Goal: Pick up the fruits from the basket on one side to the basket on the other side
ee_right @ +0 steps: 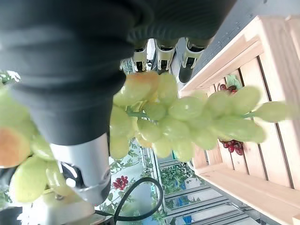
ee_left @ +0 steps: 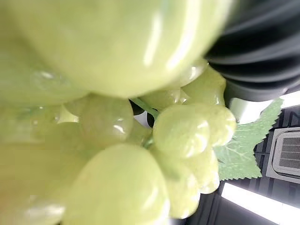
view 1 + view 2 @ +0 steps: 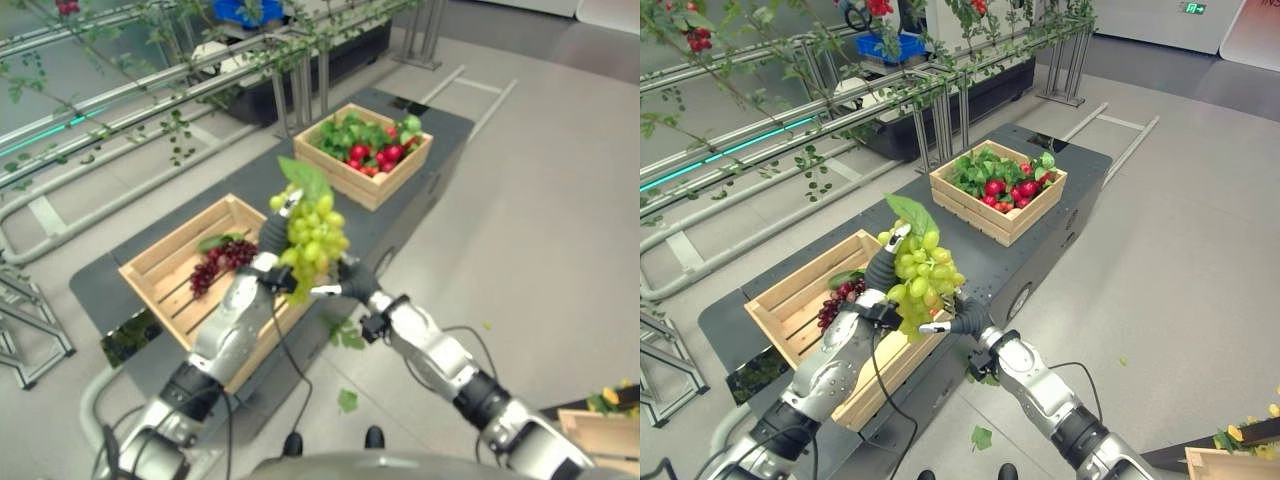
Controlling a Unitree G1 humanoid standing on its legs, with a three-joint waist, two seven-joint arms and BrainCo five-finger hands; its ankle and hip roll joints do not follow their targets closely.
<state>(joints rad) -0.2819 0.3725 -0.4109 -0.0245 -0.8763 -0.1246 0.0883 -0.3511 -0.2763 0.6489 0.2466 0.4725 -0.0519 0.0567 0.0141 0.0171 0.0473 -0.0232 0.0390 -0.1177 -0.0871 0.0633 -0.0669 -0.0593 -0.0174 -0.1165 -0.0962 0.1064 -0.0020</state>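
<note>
No words or numbers can be made out on the wooden crates, the dark bench or the fruit; a small green illuminated sign (image 3: 1189,8) on the far wall is too small to read.

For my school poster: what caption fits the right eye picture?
The left hand lifts green grapes above a wooden crate.
</note>
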